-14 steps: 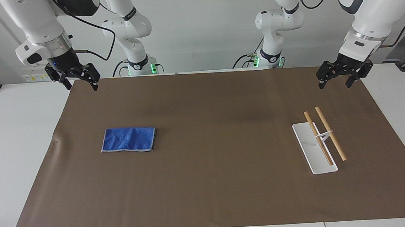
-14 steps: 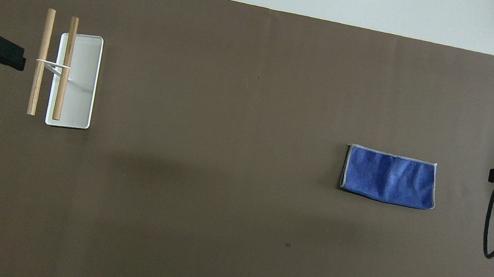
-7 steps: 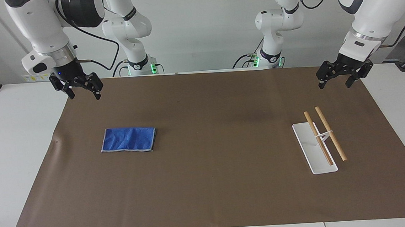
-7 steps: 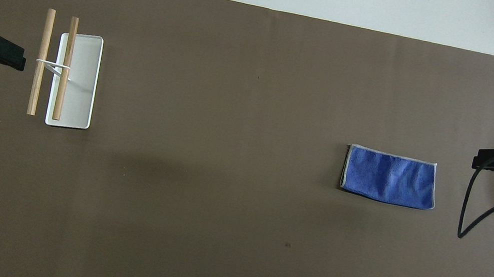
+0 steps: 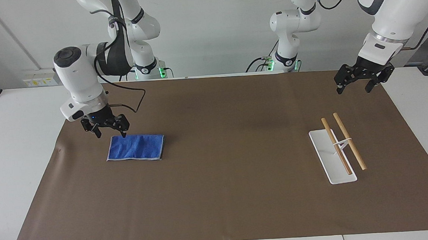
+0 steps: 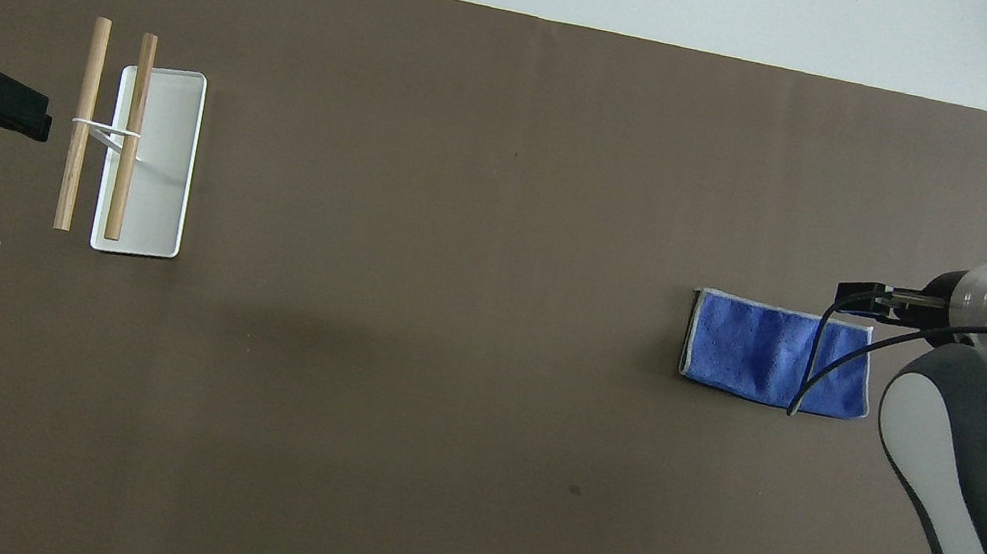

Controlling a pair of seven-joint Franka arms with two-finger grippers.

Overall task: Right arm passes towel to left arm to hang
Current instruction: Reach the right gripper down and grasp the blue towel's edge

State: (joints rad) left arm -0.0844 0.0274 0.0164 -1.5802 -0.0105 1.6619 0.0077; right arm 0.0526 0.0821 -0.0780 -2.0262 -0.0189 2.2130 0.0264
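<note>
The blue towel (image 5: 136,147) (image 6: 779,355) lies folded flat on the brown mat toward the right arm's end of the table. My right gripper (image 5: 111,135) (image 6: 859,293) is coming down open, still well above the towel's end corner; I see no contact with the cloth. Its loose black cable (image 6: 811,364) loops over the towel in the overhead view. My left gripper (image 5: 353,90) (image 6: 24,116) waits open in the air over the mat's edge at the left arm's end, close to the rack (image 5: 333,160) (image 6: 157,167).
The rack is a white base with two wooden rods (image 5: 347,140) (image 6: 106,128) on a thin white stand. A brown mat (image 5: 234,194) covers most of the white table. The green-lit bases of the two white arms (image 5: 138,31) stand at the robots' edge.
The right arm has swung down from over the mat's corner near its base to well above the towel's end. The left arm, towel and rack have not moved.
</note>
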